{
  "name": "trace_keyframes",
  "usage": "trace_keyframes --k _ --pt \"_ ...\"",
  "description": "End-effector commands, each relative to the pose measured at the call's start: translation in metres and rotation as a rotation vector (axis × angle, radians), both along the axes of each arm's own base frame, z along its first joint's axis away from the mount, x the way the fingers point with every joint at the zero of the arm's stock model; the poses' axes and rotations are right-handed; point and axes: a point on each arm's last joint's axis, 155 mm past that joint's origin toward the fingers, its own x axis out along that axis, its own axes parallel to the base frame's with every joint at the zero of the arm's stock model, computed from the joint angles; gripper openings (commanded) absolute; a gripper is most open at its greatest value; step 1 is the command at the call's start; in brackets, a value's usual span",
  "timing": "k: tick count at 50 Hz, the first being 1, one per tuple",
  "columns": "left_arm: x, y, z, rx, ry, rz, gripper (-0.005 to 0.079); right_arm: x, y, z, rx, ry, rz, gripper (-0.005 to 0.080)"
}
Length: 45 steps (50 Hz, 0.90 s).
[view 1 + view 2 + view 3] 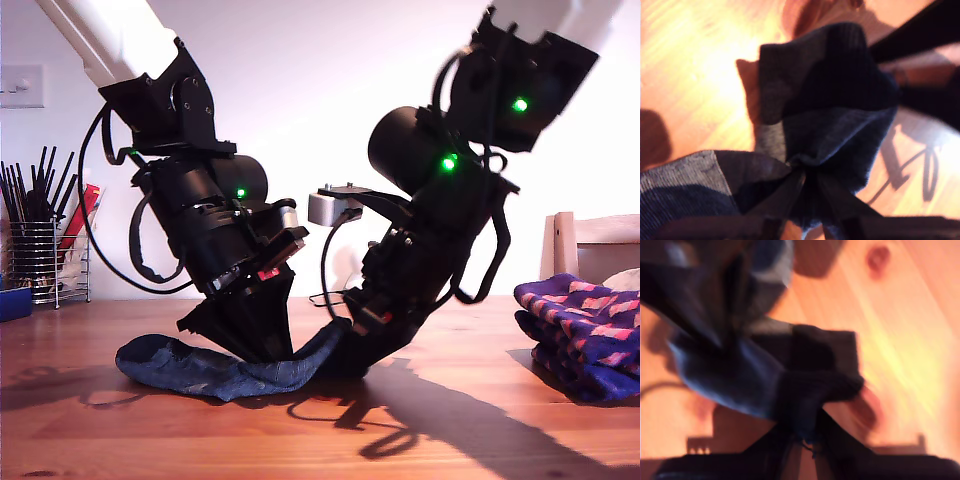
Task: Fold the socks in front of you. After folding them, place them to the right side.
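My first gripper [805,176] is clenching its dark fingers [777,202] on a bunched fold of the plain dark grey-blue knit sock [835,100], and the cloth is fanning out beyond the tips, with a paler grey patch showing on it. My second gripper [805,427] is likewise pinching the same sock between its fingers [837,442], though that picture is blurring heavily and only the gathered dark cloth at the tips is reading clearly.

In the exterior view the sock [190,368] is lying on the warm brown wooden table [120,435] at about 7 o'clock from the view's centre, one end resting flat toward 9 o'clock and the other end rising off the wood toward the centre. Two black arms are reaching down onto it, one [225,240] toward 9 o'clock and the other [430,220] toward 3 o'clock; I cannot tell which of them is carrying which gripper.

The navy-purple knit socks with red-pink diamond checks [580,325] are sitting in a folded pile on the table at the exterior view's 3 o'clock edge, well apart from the plain sock. A wire rack of dark utensils [45,250] is standing at the 9 o'clock edge, and a pale wooden chair back [592,240] is showing behind the checked pile
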Motion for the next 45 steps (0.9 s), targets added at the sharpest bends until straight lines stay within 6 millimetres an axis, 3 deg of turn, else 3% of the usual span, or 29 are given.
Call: trace_keyframes --k 1,20,33,41,45 --pt "0.0 0.009 -0.018 0.046 0.019 0.006 0.0059 0.003 -0.002 -0.004 -0.03 0.001 0.0 -0.0011" --pt "0.006 0.037 -0.024 0.132 0.018 0.035 0.0059 0.012 -0.018 0.014 -0.183 -0.006 0.033 -0.0011" --pt "0.015 0.047 -0.024 0.129 0.015 0.066 0.0059 -0.017 -0.034 0.001 -0.243 0.129 0.016 -0.0006" --pt "0.016 0.049 -0.024 0.13 0.016 0.072 0.0059 -0.022 -0.038 -0.001 -0.241 0.167 -0.035 0.0147" --pt "0.016 0.05 -0.024 0.13 0.015 0.074 0.0059 -0.025 -0.042 -0.001 -0.248 0.194 -0.062 0.0161"
